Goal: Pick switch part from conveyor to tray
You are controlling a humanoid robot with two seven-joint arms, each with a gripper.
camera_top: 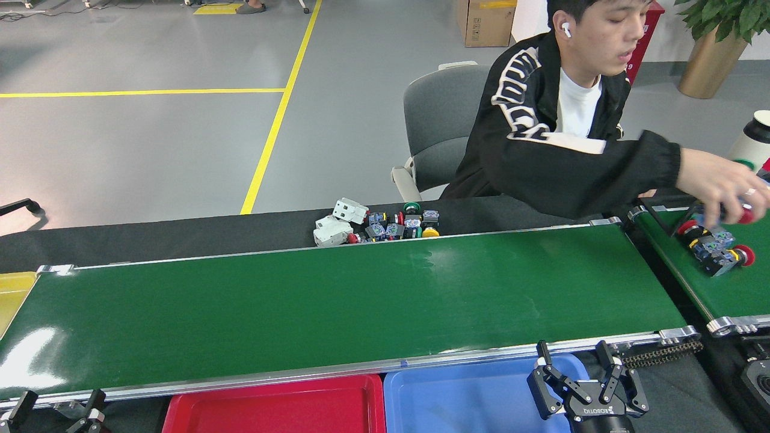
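Note:
The conveyor (pixel 337 307) is the long glossy dark-green belt across the middle, and no switch part lies on it. Switch parts (pixel 713 245) with red caps lie on the shorter angled belt (pixel 728 288) at the right, under a person's hand (pixel 725 187). More switch parts (pixel 391 224) are piled behind the conveyor's far rail. A red tray (pixel 277 406) and a blue tray (pixel 469 400) sit below the near rail. My right gripper (pixel 577 367) stands open over the blue tray's right end. My left gripper (pixel 57 404) shows only finger tips at the bottom left, apart.
A person in a black jacket (pixel 541 162) leans right behind the table, in front of a grey chair (pixel 436 114). A yellow tray (pixel 12 294) sits at the left end. White blocks (pixel 340 221) lie beside the pile. A white bottle (pixel 752 141) stands far right.

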